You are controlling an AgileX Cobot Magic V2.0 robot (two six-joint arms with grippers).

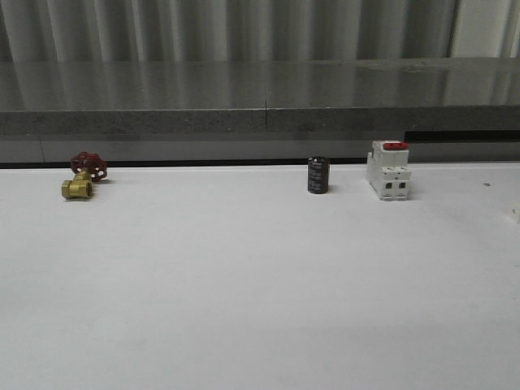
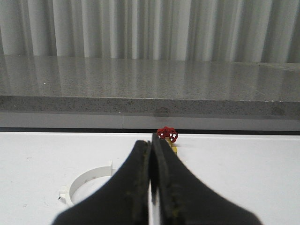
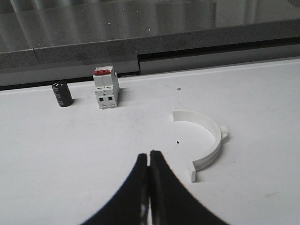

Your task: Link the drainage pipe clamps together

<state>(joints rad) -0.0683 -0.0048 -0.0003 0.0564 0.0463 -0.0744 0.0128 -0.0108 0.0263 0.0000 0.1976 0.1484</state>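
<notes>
White tabletop (image 1: 244,284), grey stone ledge (image 1: 244,97) behind. Left gripper (image 2: 152,154) and right gripper (image 3: 149,161) closed, empty. Clamp halves lie apart: one (image 2: 86,183) beside left gripper, one (image 3: 204,140) near right.

Left gripper (image 2: 152,187): black fingers pressed together, tips meeting, nothing between them, held above the table. Right gripper (image 3: 149,187): same pose, jaws closed flat against each other, empty, held above the table.
</notes>
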